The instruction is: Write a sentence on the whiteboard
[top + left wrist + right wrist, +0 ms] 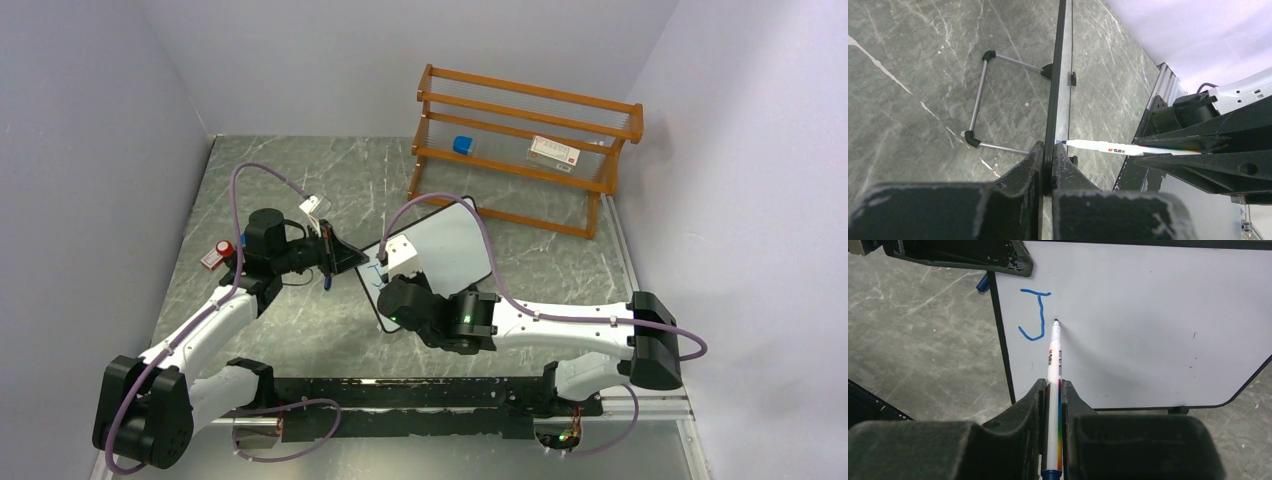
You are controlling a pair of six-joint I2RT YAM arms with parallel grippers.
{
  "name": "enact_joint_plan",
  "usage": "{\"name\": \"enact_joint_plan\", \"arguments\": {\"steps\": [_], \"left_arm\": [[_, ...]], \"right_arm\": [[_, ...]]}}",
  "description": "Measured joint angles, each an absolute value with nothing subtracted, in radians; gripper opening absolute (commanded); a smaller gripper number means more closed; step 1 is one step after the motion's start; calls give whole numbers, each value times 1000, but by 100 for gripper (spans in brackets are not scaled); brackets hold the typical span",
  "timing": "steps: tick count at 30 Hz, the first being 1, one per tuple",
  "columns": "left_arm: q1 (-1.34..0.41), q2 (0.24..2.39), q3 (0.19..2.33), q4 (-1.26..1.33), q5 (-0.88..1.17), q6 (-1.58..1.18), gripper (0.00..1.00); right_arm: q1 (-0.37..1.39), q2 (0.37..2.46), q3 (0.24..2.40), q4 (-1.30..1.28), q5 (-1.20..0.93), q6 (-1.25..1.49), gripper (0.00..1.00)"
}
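The whiteboard stands tilted on its wire stand in the middle of the table. My left gripper is shut on the black frame of its left edge. My right gripper is shut on a white marker with a rainbow stripe. The marker's blue tip touches the whiteboard just right of a blue letter J. That J is all of the sentence that shows. From the left wrist view the marker meets the whiteboard from the right.
An orange wooden rack stands at the back right, holding a blue item and a white-and-red box. A small red-capped object lies left of the left arm. A small blue piece lies on the table behind the board's left edge.
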State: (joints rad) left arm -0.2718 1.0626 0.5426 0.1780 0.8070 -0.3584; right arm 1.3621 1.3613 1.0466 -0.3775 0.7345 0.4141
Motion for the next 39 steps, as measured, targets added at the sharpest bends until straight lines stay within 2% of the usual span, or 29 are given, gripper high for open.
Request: {"name": "enact_joint_plan", "arguments": {"steps": [27, 39], "left_arm": [[-272, 1065, 543, 178, 807, -358, 5], [-272, 1065, 543, 178, 807, -358, 5]], "right_arm": [[1362, 1372, 1047, -418, 682, 408, 0], [1362, 1372, 1045, -445, 720, 429, 0]]}}
